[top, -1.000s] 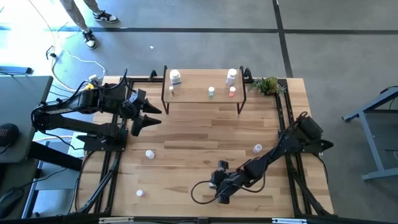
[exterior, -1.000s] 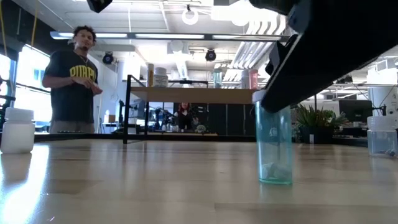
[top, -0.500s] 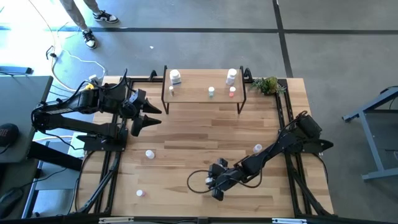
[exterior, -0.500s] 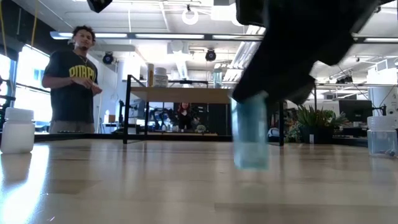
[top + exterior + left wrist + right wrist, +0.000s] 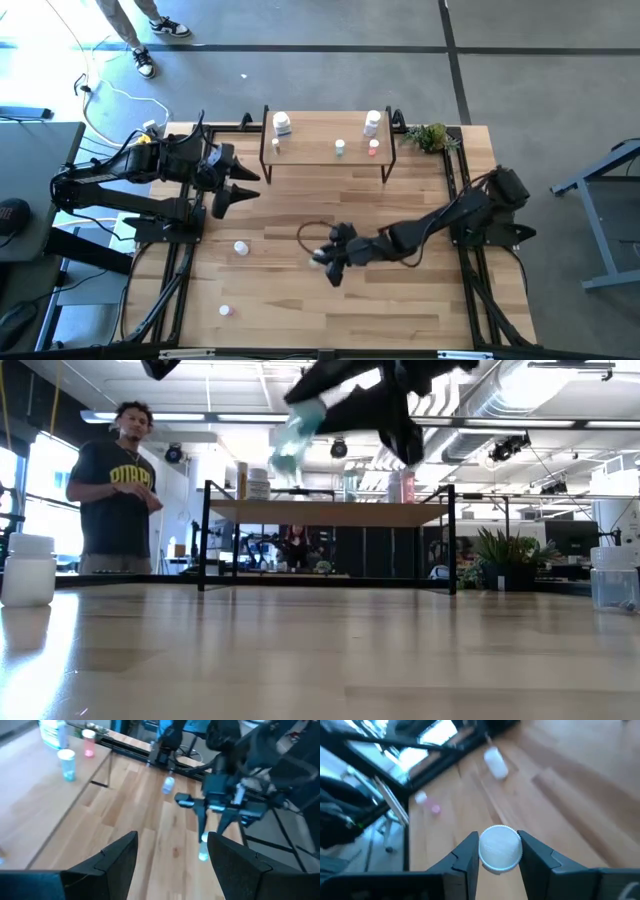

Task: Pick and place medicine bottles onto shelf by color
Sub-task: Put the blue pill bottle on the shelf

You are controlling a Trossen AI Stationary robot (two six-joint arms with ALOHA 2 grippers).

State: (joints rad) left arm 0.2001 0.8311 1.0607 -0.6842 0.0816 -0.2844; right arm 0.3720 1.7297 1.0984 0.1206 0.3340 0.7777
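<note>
Right gripper [image 5: 322, 262] up over the middle of the table [image 5: 300, 225], squeezing a pale teal bottle [image 5: 296, 432] tight. Farther off, left gripper [image 5: 247, 186] waiting half open. Five bottles on the shelf [image 5: 320, 149] behind.

You are looking at an open-plan robotics lab: a slatted light-wood desk [image 5: 330, 210] stands on a grey concrete floor [image 5: 330, 25], white ducts and exposed ceiling pipes [image 5: 450, 430] run overhead, and a person in a dark printed T-shirt [image 5: 115, 490] stands beside it.
</note>
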